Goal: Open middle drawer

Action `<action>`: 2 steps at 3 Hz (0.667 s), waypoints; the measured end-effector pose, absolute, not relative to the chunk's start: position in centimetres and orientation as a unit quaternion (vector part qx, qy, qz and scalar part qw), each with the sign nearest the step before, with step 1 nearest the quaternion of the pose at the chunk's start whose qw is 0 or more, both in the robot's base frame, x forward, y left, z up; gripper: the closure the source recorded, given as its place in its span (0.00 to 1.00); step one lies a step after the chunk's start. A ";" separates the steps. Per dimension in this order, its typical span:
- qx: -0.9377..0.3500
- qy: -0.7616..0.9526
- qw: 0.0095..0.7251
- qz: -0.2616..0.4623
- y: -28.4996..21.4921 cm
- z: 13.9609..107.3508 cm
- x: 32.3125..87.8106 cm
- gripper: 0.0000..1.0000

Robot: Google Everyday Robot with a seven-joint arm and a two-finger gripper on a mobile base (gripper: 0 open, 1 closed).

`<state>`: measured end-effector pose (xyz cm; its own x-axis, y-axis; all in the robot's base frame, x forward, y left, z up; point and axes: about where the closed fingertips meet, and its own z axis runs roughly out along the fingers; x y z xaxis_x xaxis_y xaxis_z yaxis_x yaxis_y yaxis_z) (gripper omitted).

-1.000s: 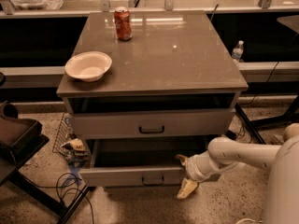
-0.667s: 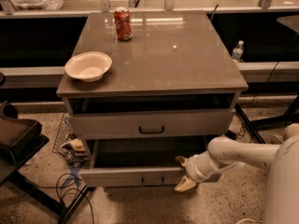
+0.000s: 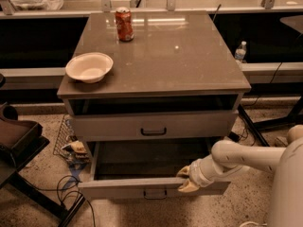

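The middle drawer (image 3: 128, 188) is a wide grey drawer with a small black bar handle (image 3: 155, 193) at its centre. It stands pulled well out of the cabinet, and its dark inside (image 3: 151, 157) shows. My gripper (image 3: 185, 179) is at the right part of the drawer's front. One pale fingertip is inside over the top edge and the other is on the outer face, so it grips the front panel. My white arm (image 3: 236, 157) reaches in from the right.
A shut grey drawer (image 3: 154, 126) with a black handle sits above, under a dark slot. A white bowl (image 3: 89, 66) and a red can (image 3: 124, 24) stand on the cabinet top (image 3: 189, 60). Cables and clutter (image 3: 71, 150) lie on the floor at left, beside a dark chair (image 3: 16, 141).
The middle drawer has slid further out toward the camera, and my gripper has moved with its front.
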<state>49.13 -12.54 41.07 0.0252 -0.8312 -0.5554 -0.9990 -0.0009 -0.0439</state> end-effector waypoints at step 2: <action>-0.668 0.694 0.187 0.192 -13.8 41.1 45.3 1.00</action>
